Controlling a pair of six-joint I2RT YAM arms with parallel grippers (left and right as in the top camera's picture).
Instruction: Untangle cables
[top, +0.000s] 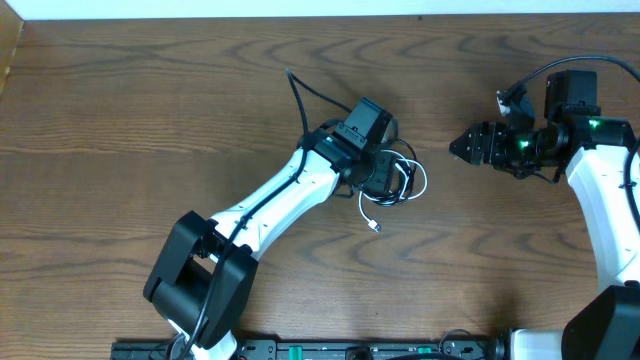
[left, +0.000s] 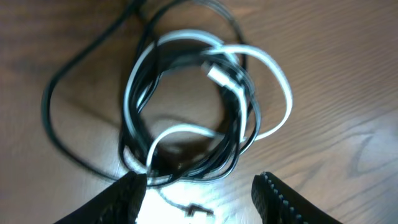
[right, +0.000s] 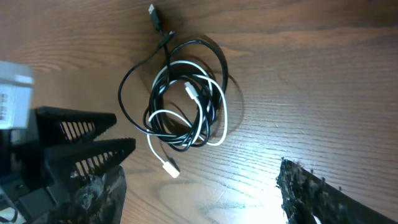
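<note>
The black cable (top: 300, 100) and the white cable (top: 422, 183) lie tangled in one small coil at the table's middle. My left gripper (top: 385, 178) hovers right over the coil, open and empty. In the left wrist view the black cable (left: 53, 118) and the white cable (left: 283, 87) loop together just beyond the open fingers (left: 199, 199). My right gripper (top: 460, 145) is open and empty to the right of the coil, apart from it. The right wrist view shows the black cable (right: 127, 87), the white cable (right: 222, 124), its white plug (right: 169, 169) and the open right fingers (right: 205, 199).
A black cable tail runs up and left from the coil towards the table's back. The white plug end (top: 375, 226) lies just below the coil. The left gripper's black fingers (right: 81, 137) show at the left of the right wrist view. Wooden tabletop (top: 120, 120) all round.
</note>
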